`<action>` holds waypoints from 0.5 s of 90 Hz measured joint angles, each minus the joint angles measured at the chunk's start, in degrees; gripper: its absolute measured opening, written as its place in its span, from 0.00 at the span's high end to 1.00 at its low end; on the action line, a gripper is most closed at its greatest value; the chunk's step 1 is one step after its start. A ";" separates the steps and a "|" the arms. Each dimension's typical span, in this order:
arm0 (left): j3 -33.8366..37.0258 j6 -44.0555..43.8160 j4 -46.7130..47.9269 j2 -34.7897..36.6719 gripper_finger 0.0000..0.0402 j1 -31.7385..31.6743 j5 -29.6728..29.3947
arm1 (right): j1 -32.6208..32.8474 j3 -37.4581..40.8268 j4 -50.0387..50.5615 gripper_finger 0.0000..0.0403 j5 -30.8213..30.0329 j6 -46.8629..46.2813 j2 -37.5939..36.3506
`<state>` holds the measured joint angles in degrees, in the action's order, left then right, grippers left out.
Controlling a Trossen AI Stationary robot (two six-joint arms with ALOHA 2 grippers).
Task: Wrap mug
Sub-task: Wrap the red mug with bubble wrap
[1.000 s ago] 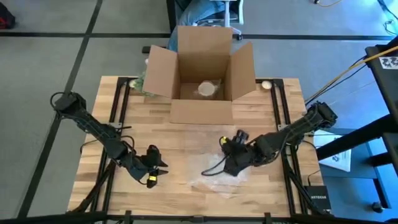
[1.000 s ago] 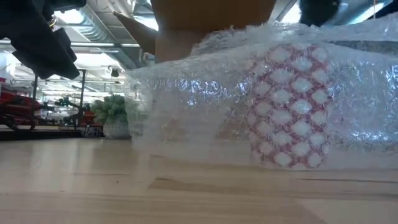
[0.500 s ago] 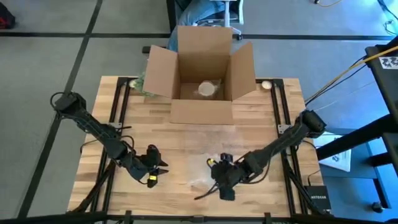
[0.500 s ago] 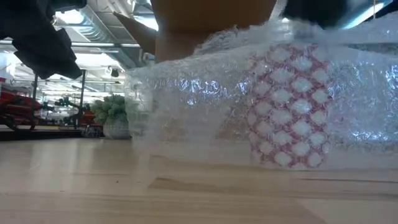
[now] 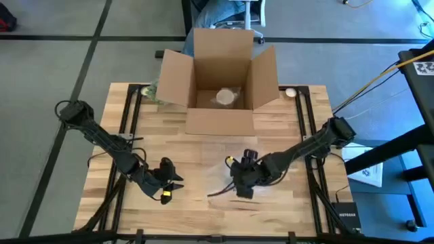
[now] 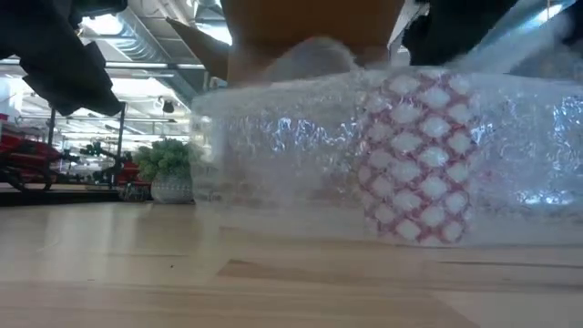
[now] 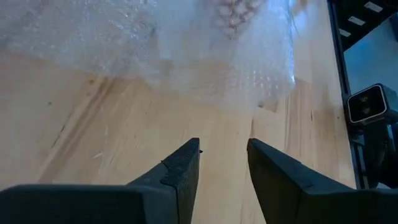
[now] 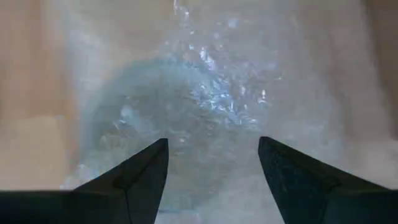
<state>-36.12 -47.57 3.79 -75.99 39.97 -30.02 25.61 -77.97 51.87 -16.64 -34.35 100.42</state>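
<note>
Over bubble wrap (image 5: pixel 227 186): right hand (image 5: pixel 239 181) spread; left hand (image 5: pixel 169 183) beside, parted.

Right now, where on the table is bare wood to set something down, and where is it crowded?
Bare wood runs along the table's right side, between the cardboard box and the right arm, and on the left behind the left pincer. The front centre is crowded: bubble wrap with the open right pincer over it.
</note>
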 joint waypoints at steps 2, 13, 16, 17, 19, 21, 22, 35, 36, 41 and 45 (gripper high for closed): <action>0.00 0.00 0.00 -0.01 0.70 0.00 0.00 | -0.31 0.00 0.91 0.41 -0.45 -0.10 0.00; 0.00 -0.02 0.02 -0.01 0.70 0.02 -0.02 | -2.07 -0.12 4.97 0.41 -2.57 0.00 -0.92; 0.00 -0.02 -0.01 -0.01 0.70 0.00 0.00 | -2.55 -0.15 6.33 0.41 -2.74 0.09 -1.27; 0.00 -0.02 -0.01 -0.01 0.70 0.00 0.00 | -2.73 -0.15 6.92 0.41 -2.77 0.13 -1.33; 0.00 -0.02 -0.02 -0.01 0.70 0.00 -0.01 | -3.13 -0.15 8.29 0.41 -2.80 0.11 -1.39; 0.00 -0.02 -0.06 0.00 0.70 0.00 -0.02 | -3.57 -0.15 9.94 0.41 -2.65 0.13 -1.47; 0.00 -0.05 -0.08 0.01 0.70 0.00 -0.02 | -3.74 -0.14 10.69 0.41 -2.42 0.10 -1.53; 0.00 -0.55 -0.23 0.01 0.70 0.02 -0.02 | -4.73 -0.09 15.30 0.41 1.27 -0.13 -4.24; 0.00 -0.55 -0.24 0.01 0.70 0.01 -0.02 | -4.74 -0.09 15.35 0.41 1.45 -0.18 -4.49; 0.00 -0.63 -0.20 0.01 0.70 0.00 -0.03 | -4.64 -0.44 15.39 0.41 1.90 -1.27 -5.60; 0.00 -0.61 -0.22 0.01 0.70 0.00 -0.23 | -4.59 -1.08 15.13 0.41 2.27 -1.67 -6.49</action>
<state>-36.12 -48.18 3.57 -75.99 39.97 -30.25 21.02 -79.05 66.99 -14.37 -36.01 93.93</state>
